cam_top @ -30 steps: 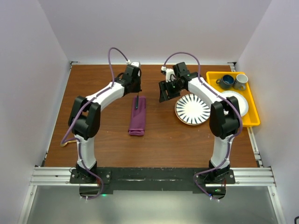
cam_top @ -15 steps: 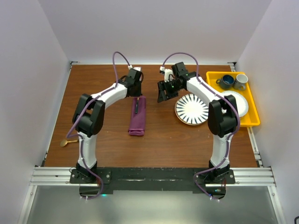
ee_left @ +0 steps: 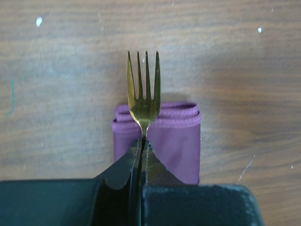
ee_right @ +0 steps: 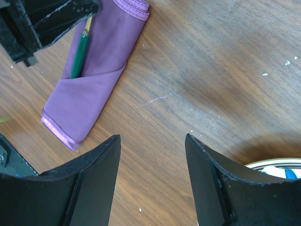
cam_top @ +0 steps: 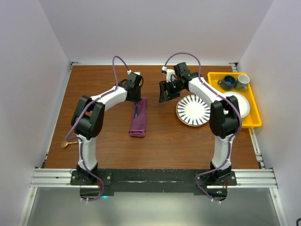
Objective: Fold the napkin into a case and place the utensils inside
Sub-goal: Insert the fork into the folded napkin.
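We find the table (cam_top: 103, 84) holding 4 groups of items. A yellow tray (cam_top: 257, 117) with cups and a white dish sits at the right edge. A striped plate (cam_top: 194, 110) lies just beside it, and neither is involved in the present step.

Left of centre lies the napkin, already folded into a narrow case (cam_top: 138, 123) with a diagonal flap forming the pocket.

The left gripper (ee_left: 142, 141) is clenched on the neck of a gold fork (ee_left: 144, 101). It stands over the far end of the case, with the tines pointing past that end. In the right wrist view the handle runs down under the flap, so we judge the grip is there to steer the handle into the pocket.

The right gripper (ee_right: 151, 137) hangs released and holds nothing. It sits between case and plate, apparently kept clear of the insertion.

A spoon (cam_top: 66, 143) lies at the table's left edge, well apart from the case. We judge at least 1 piece remains to be fetched.
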